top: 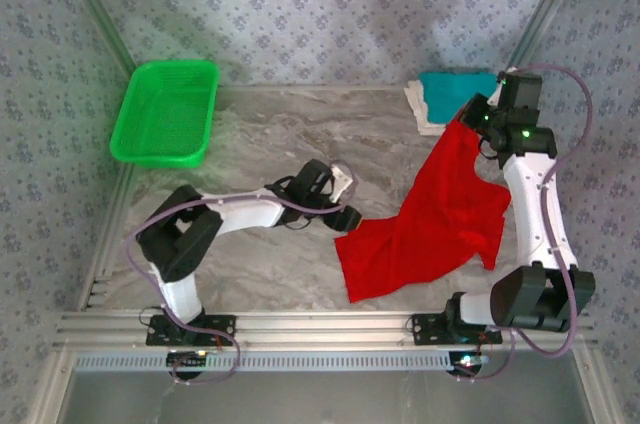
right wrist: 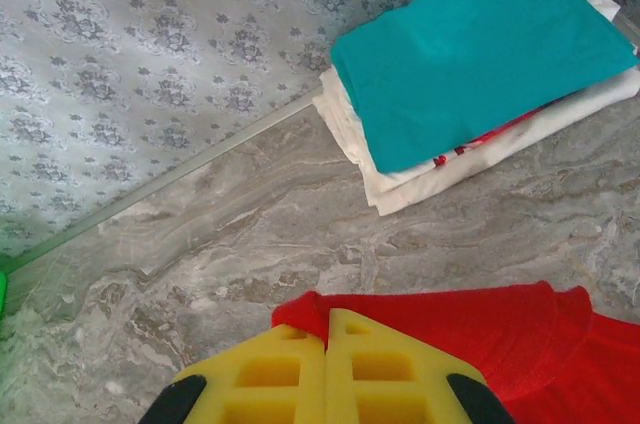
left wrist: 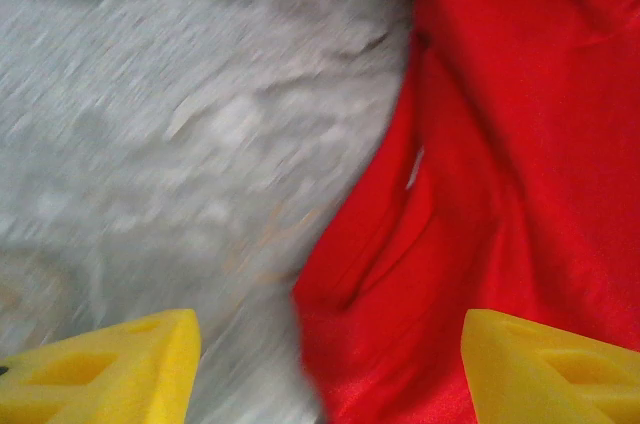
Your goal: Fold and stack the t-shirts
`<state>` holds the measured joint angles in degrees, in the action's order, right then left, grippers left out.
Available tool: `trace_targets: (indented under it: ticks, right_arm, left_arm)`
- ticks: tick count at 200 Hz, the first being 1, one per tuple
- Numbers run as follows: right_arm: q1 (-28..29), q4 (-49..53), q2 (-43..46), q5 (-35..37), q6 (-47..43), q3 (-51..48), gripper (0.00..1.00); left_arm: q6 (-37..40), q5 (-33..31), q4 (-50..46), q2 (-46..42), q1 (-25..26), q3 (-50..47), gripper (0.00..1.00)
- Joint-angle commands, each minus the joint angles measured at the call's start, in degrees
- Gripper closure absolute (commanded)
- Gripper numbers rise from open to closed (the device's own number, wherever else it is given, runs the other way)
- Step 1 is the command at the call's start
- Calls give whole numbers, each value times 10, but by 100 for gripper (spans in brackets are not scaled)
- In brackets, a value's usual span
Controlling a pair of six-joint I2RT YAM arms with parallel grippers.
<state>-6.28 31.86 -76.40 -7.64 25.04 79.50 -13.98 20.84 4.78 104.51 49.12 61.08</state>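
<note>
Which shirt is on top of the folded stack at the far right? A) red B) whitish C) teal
C: the teal t-shirt lies folded on top of the whitish t-shirt, while the red t-shirt hangs unfolded from the right gripper.

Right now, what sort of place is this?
Likely a staged robot test cell, not a home: a marble-look table framed by aluminium rails, patterned backdrop panels for walls, and a red t-shirt near a folded shirt stack.

We see a red t-shirt [top: 430,224], a teal t-shirt [right wrist: 480,44] and a whitish t-shirt [right wrist: 405,189] beyond the yellow right end effector [right wrist: 326,329], and a grey-veined table [top: 270,144].
</note>
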Motion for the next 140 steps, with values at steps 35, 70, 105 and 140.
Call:
trace_targets:
  ticks: [35,70,105,140]
  right_arm:
    - [-10,-23,18,3,10,-13,100]
    - [-12,-36,15,3,12,-17,100]
    - [-12,-33,14,-4,12,-20,100]
    - [-14,-40,17,-1,12,-21,100]
  left_arm:
    - [1,32,1,41,12,30,33]
    - [-1,39,-1,60,22,35,40]
    - [-6,43,-9,81,36,57,49]
    - [-4,28,-17,79,37,51,70]
